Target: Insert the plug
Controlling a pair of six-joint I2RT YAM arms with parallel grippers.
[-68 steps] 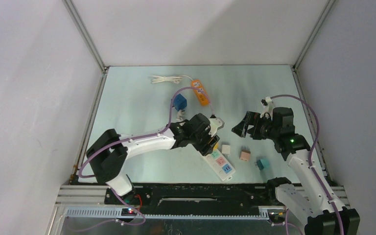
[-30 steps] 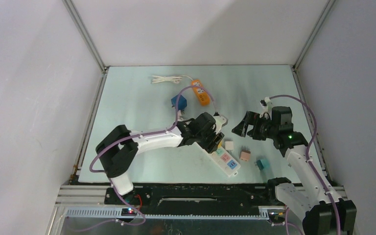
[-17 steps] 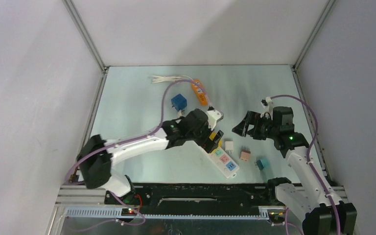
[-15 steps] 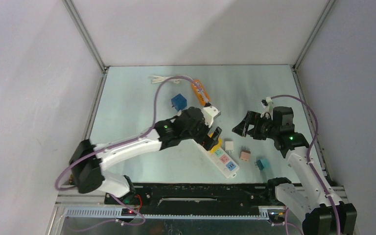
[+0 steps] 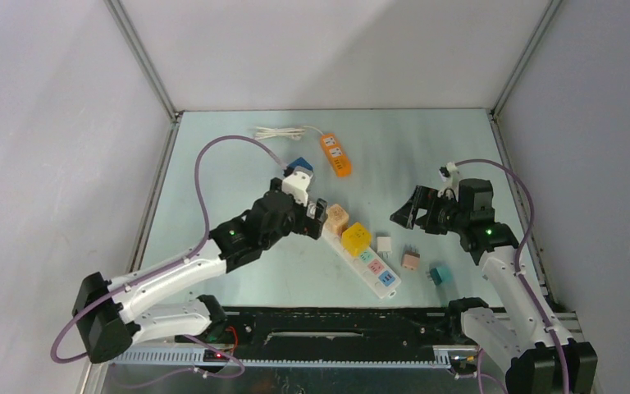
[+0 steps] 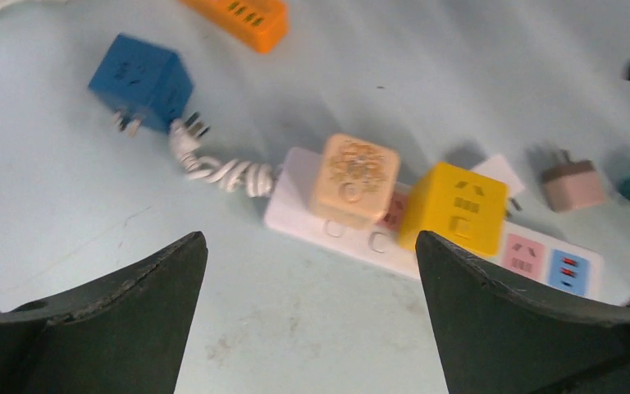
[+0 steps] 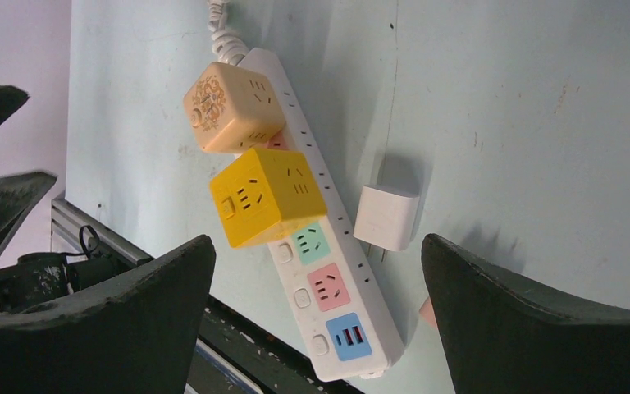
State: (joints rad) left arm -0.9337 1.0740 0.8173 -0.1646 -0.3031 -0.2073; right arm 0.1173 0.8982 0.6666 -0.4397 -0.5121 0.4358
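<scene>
Jaws of the left gripper (image 5: pixel 318 220) stood apart and empty, well above the level of the peach cube (image 5: pixel 336 217); the right gripper (image 5: pixel 404 215) was apart too, holding nothing. The yellow plug (image 5: pixel 356 237) sat on the white power strip (image 5: pixel 369 264) next to that cube, a socket face up. The left wrist view showed the coiled cord (image 6: pixel 225 174), which the top view hid. The strip's long axis ran from far left to near right.

Robotics lab test cell, probably. Plain white panel walls (image 5: pixel 312 49) on aluminium frame struts (image 5: pixel 143 61) enclose pale green table (image 5: pixel 410 139). Left arm (image 5: pixel 172 275), right arm (image 5: pixel 513 279) bolted to black base rail (image 5: pixel 328 328). Slotted cable duct (image 5: pixel 328 355) along near edge.
</scene>
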